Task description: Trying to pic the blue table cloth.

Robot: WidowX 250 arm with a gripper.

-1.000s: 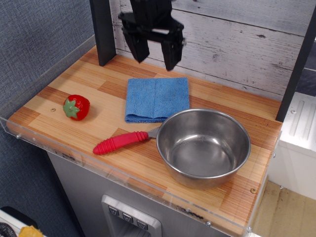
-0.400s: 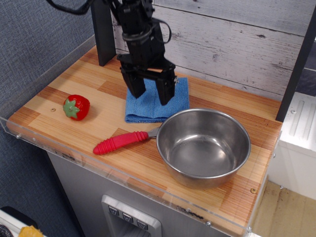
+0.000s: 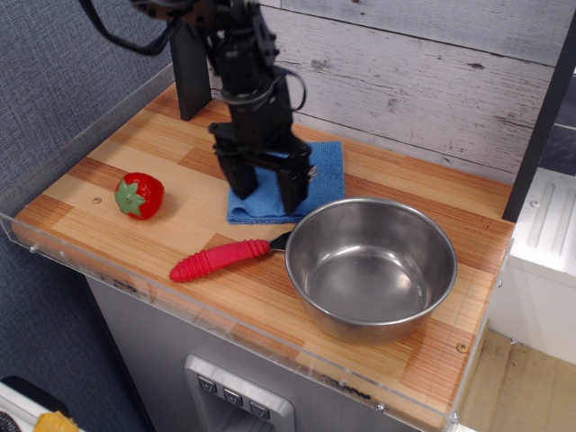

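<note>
The blue table cloth (image 3: 326, 171) lies flat and folded on the wooden counter, just behind the steel pan (image 3: 371, 267). My black gripper (image 3: 267, 193) is open and has come straight down over the cloth's middle and front part. Its fingertips (image 3: 243, 187) are at or almost on the cloth surface, one toward the left side and one near the centre. Nothing is held. The arm hides much of the cloth's left and centre.
The pan's red handle (image 3: 220, 259) points left, just in front of the cloth. A red toy strawberry (image 3: 139, 195) sits at the counter's left. A black post (image 3: 189, 63) stands at the back left. A clear acrylic lip (image 3: 225, 328) edges the front.
My gripper has come down from high above the back of the counter onto the cloth and shifted toward its front edge. It stays open. The cloth has not moved.
</note>
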